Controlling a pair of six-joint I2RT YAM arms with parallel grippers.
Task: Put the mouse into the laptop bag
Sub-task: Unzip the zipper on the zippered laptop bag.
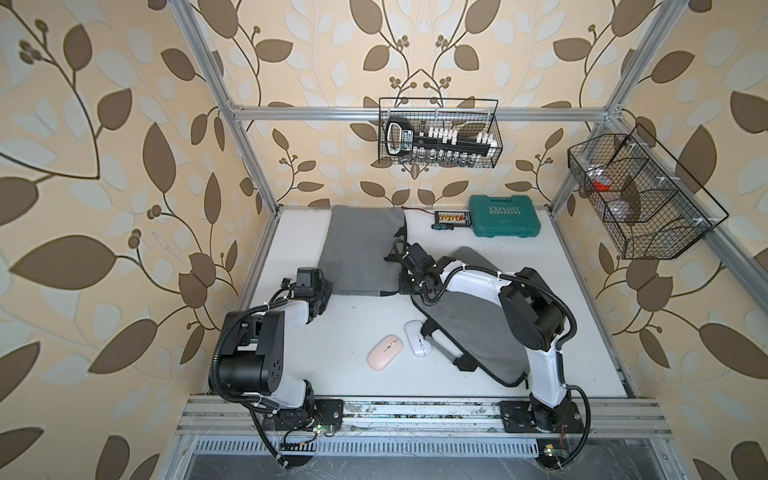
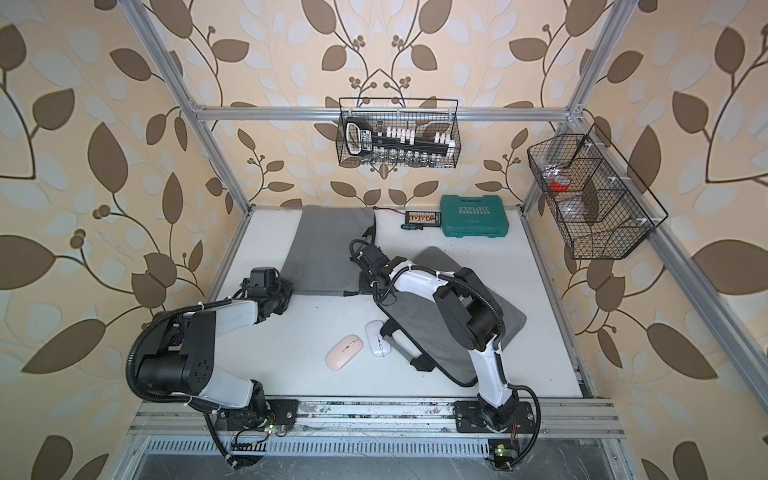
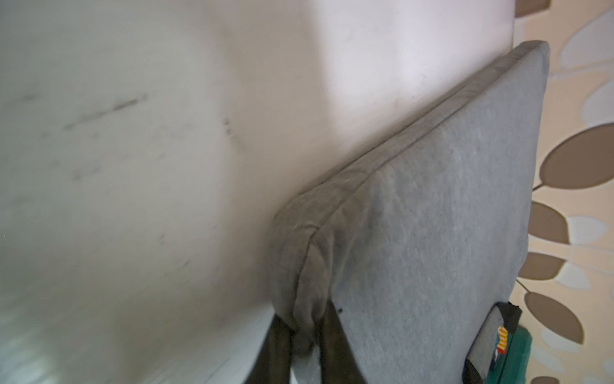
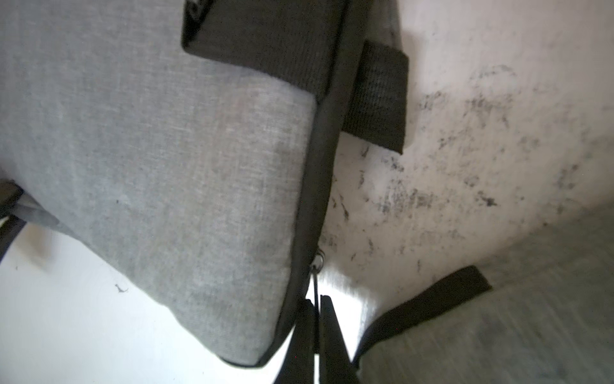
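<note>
Grey laptop bag (image 1: 359, 249) — one corner between the left fingers (image 3: 334, 349)

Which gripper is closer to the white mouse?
Right. The right gripper, shut on the zipper pull of the far laptop bag, sits beyond the white mouse; the left gripper pinches that bag's other near corner, farther away.

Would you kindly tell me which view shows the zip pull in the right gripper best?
The right wrist view: the zip pull shows close up, pinched in the shut right gripper at the bag edge. In both top views the gripper itself covers it. The left wrist view shows only another corner of that bag, no zip.
</note>
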